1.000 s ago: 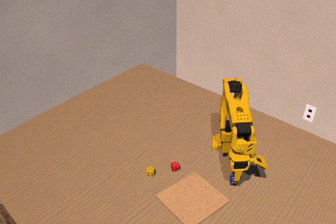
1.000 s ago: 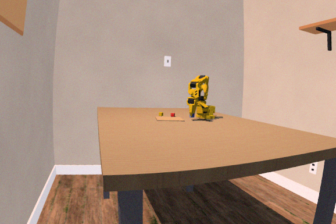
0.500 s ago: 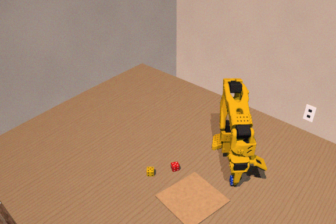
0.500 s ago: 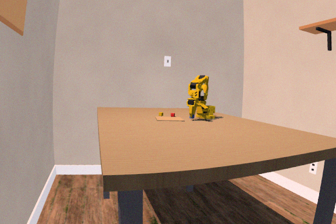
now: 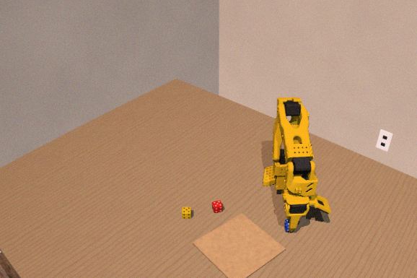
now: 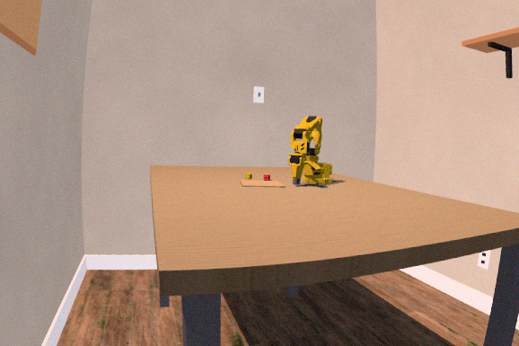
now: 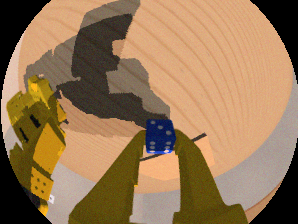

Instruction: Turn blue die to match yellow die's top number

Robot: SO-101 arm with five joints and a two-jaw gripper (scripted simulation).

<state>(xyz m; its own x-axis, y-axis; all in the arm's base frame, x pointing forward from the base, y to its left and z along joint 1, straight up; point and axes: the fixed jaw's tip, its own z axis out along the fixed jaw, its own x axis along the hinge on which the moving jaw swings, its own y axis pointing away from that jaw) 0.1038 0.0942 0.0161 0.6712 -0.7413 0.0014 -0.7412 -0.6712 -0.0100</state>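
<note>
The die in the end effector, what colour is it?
Blue die with white pips, clearest in the wrist view.

From the top view you have the mat (image 5: 239, 245) lying flat on the table (image 5: 126, 167) toward the near edge, with two loose dice on the bare table just behind it: one die (image 5: 186, 212) to the left and another die (image 5: 217, 206) beside it to the right, apart from each other and from the mat. To the right of the mat, off its right corner, your arm (image 5: 293, 156) stands on the table with its gripper (image 5: 291, 227) pointing down, and a third die (image 5: 287, 225) sits clamped between its fingers, just beside the mat's corner but not over it. Behind the table two walls meet in a corner.
</note>
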